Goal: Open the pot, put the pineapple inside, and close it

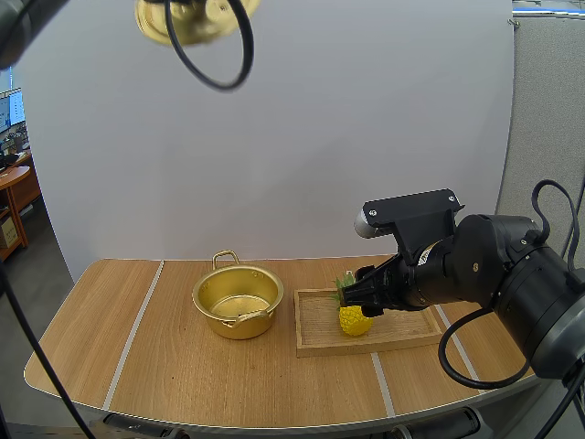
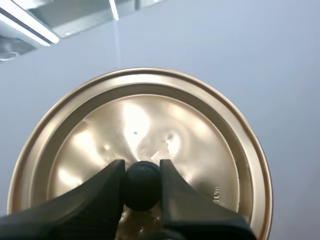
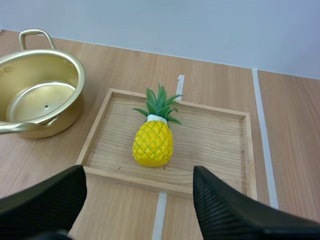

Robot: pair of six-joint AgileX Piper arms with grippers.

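A yellow pineapple [image 3: 153, 141] with green leaves lies in the wooden tray [image 3: 215, 165]. My right gripper [image 3: 140, 200] hovers open just above and in front of it, fingers spread wide either side. In the high view the right gripper [image 1: 355, 294] hangs over the pineapple [image 1: 355, 320]. The golden pot [image 1: 238, 300] stands open and empty left of the tray [image 1: 315, 334]. My left gripper [image 2: 142, 181] is shut on the black knob [image 2: 142, 184] of the golden lid [image 2: 150, 130], held high above the table, where the lid [image 1: 187, 20] shows in the high view.
The pot [image 3: 37, 90] has loop handles, one toward the back and one toward the front. Pale tape lines cross the wooden table [image 1: 119, 338]. Bare tabletop stretches left of the pot and along the front edge.
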